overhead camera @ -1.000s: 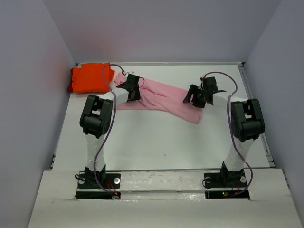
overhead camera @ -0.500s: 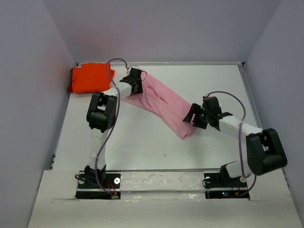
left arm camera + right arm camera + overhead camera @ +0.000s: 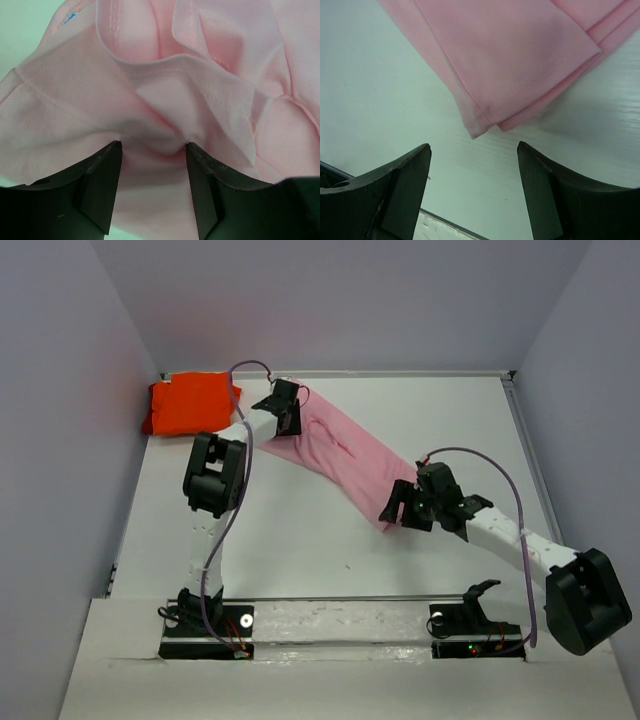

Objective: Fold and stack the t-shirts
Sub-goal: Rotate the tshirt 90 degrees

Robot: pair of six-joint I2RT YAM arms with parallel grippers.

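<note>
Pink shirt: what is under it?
The pink shirt lies on the white table, seen at its edges. Its near corner is in folded layers; anything beneath the cloth is covered.

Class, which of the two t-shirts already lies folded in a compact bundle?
The orange t-shirt, in the far left corner; the pink t-shirt lies stretched out in a long diagonal band.

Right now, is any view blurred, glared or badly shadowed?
Top external: sharp, evenly lit, no glare; the orange t-shirt looks saturated. Left wrist: the pink t-shirt fills the frame, slightly soft up close. Right wrist: crisp weave, faint shadow beside the shirt on the table.
</note>
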